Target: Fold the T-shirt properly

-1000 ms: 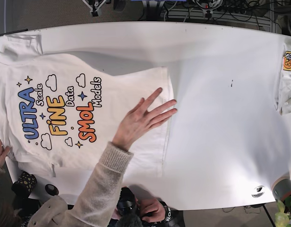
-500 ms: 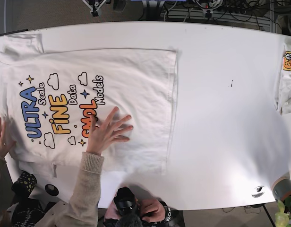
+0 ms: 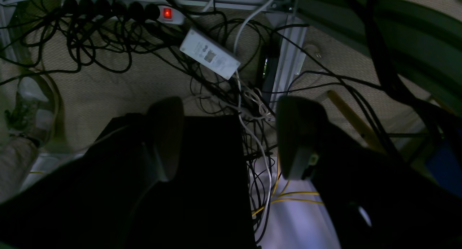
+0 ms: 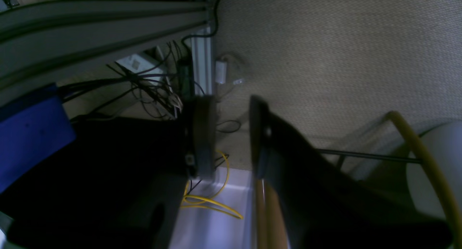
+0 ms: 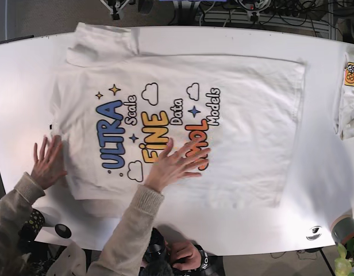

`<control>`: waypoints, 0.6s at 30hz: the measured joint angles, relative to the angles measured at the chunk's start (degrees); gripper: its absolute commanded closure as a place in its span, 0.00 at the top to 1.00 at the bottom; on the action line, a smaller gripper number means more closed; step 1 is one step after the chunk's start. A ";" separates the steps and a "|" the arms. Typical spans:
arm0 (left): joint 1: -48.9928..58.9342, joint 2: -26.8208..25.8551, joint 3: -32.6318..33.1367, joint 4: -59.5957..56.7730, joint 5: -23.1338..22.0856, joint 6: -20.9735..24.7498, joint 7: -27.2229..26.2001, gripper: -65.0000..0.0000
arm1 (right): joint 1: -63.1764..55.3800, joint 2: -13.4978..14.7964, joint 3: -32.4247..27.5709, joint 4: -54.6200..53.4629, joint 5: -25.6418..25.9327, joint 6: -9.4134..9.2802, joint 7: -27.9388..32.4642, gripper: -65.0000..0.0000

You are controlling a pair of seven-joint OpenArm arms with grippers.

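White table (image 5: 332,190), T-shirt (image 5: 251,115) flat, seemingly under 2 hands

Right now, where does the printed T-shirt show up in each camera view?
Base: the T-shirt lies flat, print up, across the middle of the white table, two human hands pressing on it.
Left wrist: not in it; only floor, cables and the open left gripper.
Right wrist: not in it; floor, cables and the mostly closed right gripper.
Shared landmark: the yellow cable, in both wrist views only.
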 measured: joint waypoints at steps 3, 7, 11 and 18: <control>-0.02 -0.63 -0.04 0.00 -0.02 0.04 0.00 0.57 | -0.02 -0.02 0.00 0.00 -0.02 0.00 0.00 0.23; -0.04 -0.90 -0.04 0.00 -0.02 0.22 -0.02 0.57 | 0.00 -0.02 0.00 0.00 -0.02 0.22 0.00 0.23; -0.02 -0.63 -0.02 0.00 0.00 0.04 0.00 0.57 | 0.00 -0.02 0.00 0.00 0.00 0.22 -0.02 0.23; 0.00 -0.59 0.17 0.00 0.02 0.04 0.02 0.57 | -0.17 -0.02 0.00 0.00 -0.02 0.22 0.00 0.22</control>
